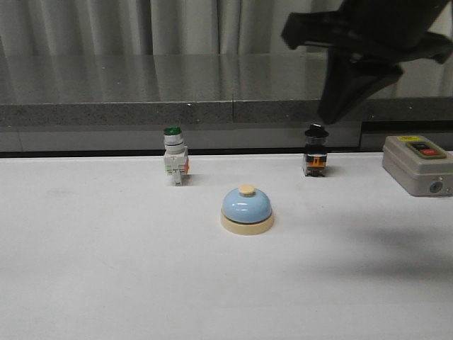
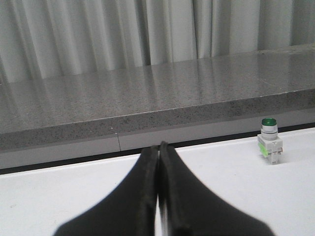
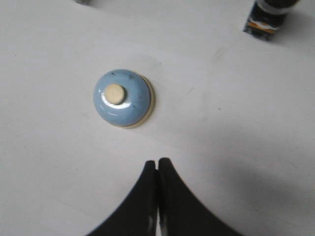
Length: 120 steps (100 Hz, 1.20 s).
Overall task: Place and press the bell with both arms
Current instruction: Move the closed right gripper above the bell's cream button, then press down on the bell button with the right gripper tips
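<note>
Front view: bell [image 1: 246, 210] sits upright near the middle of the white table [image 1: 106, 283], free of both grippers, button [image 1: 246, 190] on top. Green pushbutton [image 1: 174, 164] and black switch [image 1: 316, 151] stand toward the back edge on either side of it, grey box [image 1: 416, 164] at the back right. Right gripper [image 3: 157, 164] hangs high above the table, fingers pressed together, holding nothing; right wrist view looks down on the bell, which lies ahead of the fingertips and off to one side. Left gripper [image 2: 158, 147] also has fingers together and empty, high above the table, pointing at the back ledge with the green pushbutton off to one side; it's not visible in the front view.

Bell looks already placed, so pressing looks like the step in hand. To do it well: centre the closed fingertips over the button, not the slippery dome, come straight down, press lightly, lift clear. Avoid a sideways push that could slide the bell.
</note>
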Tool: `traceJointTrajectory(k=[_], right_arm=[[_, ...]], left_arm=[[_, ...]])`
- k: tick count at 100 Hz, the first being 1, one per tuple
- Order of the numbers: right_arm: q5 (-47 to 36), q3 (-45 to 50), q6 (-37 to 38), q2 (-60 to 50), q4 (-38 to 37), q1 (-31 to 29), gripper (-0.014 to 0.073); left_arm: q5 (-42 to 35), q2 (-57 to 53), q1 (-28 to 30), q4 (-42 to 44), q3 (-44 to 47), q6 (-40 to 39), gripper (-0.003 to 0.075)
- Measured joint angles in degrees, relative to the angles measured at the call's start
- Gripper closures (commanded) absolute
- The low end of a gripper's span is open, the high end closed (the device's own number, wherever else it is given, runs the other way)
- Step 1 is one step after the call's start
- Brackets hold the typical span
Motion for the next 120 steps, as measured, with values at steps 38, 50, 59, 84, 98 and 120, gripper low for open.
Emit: traceJointTrajectory(k=[38, 50, 59, 84, 98, 120], right_arm=[[-0.23, -10.43, 0.00, 14.33, 0.12, 4.94, 0.0664], [-0.33, -12.41, 0.00, 17.29, 0.22, 5.30, 0.0664], [-0.33, -12.98, -0.17, 18.95, 0.22, 5.30, 0.0664], [-0.72, -13.56, -1.22, 21.79, 0.22, 5.30, 0.0664], [-0.98, -13.56, -1.35, 22.44, 0.22, 5.30, 0.0664], [-1.57, -13.56, -1.35, 22.44, 0.22, 5.30, 0.0664]], left_arm=[[0.00, 0.00, 0.00, 0.00, 0.00, 0.00, 0.0740], [0.00, 0.00, 0.00, 0.00, 0.00, 0.00, 0.0739], [0.00, 0.00, 0.00, 0.00, 0.00, 0.00, 0.0740], [0.00, 0.00, 0.00, 0.00, 0.00, 0.00, 0.0740], [0.00, 0.00, 0.00, 0.00, 0.00, 0.00, 0.0739], [0.00, 0.00, 0.00, 0.00, 0.00, 0.00, 0.0740]])
